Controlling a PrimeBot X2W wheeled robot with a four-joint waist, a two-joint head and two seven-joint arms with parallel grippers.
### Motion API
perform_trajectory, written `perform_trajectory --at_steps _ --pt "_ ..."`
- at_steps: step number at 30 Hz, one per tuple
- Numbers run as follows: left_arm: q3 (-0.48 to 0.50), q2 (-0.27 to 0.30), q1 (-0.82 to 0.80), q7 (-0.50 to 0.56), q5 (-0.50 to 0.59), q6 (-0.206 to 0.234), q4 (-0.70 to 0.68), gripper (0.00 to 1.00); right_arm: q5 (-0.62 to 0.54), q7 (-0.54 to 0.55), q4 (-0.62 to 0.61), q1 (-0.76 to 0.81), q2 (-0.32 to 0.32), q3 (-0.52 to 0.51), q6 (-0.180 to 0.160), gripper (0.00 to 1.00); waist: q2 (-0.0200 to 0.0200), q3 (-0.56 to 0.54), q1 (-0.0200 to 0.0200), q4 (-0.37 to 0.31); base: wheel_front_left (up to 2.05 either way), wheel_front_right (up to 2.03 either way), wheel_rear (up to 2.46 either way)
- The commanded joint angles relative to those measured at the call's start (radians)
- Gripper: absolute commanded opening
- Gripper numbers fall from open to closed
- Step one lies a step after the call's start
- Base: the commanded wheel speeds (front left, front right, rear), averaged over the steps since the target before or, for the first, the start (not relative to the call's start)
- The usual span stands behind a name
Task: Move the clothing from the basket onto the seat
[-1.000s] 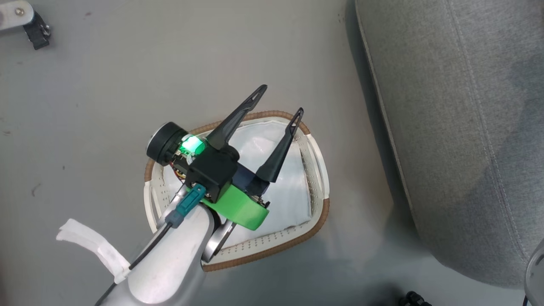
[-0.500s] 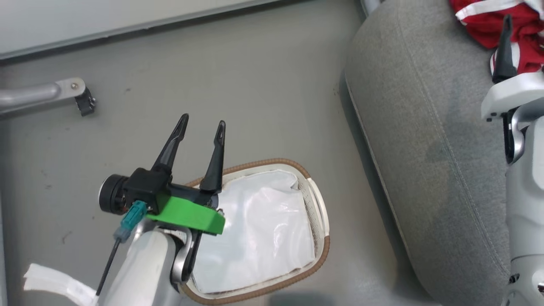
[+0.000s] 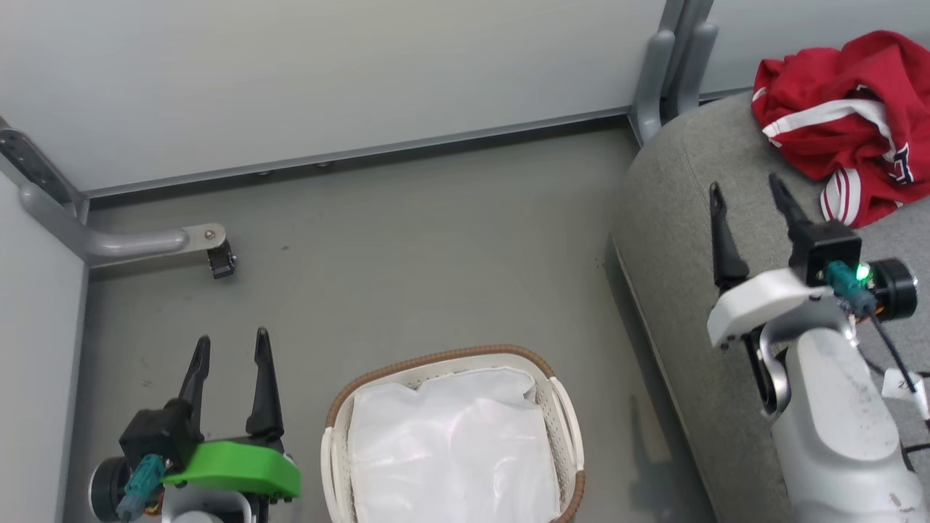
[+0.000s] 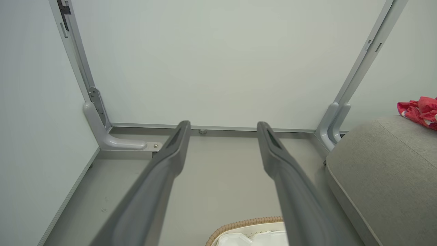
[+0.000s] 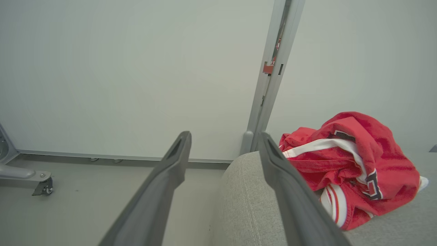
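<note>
The red jersey (image 3: 835, 123) lies crumpled in a heap on the grey sofa (image 3: 676, 240), just ahead and to the right of the right gripper (image 3: 745, 183), apart from its fingertips. That gripper hangs over the sofa's rounded edge with its two dark fingers spread and nothing between them. The left gripper (image 3: 232, 336) is likewise spread and empty, high over the floor (image 3: 407, 247), with the laundry basket (image 3: 436, 359) just to its right; inside the basket is a plain white sheet (image 3: 450, 450) and no red cloth. The task looks done. The jersey is probably light, soft and limp, perhaps a little slick, so it would sag and trail from any grip. If it needs shifting, the raised fold at the top of the heap, or the bunched white-striped trim nearest the fingers, offers the best pinch. The sofa's woven fabric should grip the cloth and keep it from sliding. Beyond both grippers stand pale wall panels (image 3: 327, 73), joined by a grey post (image 3: 668, 65), with a metal foot (image 3: 145, 243) on the smooth grey floor.
</note>
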Motion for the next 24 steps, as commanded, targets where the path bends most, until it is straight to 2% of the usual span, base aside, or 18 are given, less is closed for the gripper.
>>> perform_trajectory --at_steps 1,9,17,24 --pt "0.010 -0.006 0.033 -0.001 0.003 -0.008 0.004 1.00 0.017 0.000 -0.009 0.038 -0.001 0.013 -0.001 1.00 0.0000 -0.056 0.0001 0.042 0.00 0.00 0.00" --pt "0.039 -0.019 0.149 -0.001 0.010 -0.013 -0.001 1.00 0.168 0.000 -0.084 0.212 0.003 0.108 -0.001 1.00 0.0000 -0.117 0.0001 0.052 0.00 0.00 0.00" --pt "0.044 -0.021 0.203 -0.001 -0.015 0.001 -0.024 1.00 0.210 0.000 -0.165 0.349 0.004 0.174 -0.001 1.00 0.0000 -0.138 0.0001 0.042 0.00 0.00 0.00" --pt "0.058 -0.021 0.216 -0.001 -0.018 0.012 -0.038 1.00 0.216 0.000 -0.180 0.408 0.004 0.185 -0.001 1.00 0.0000 -0.140 0.0001 0.028 0.00 0.00 0.00"
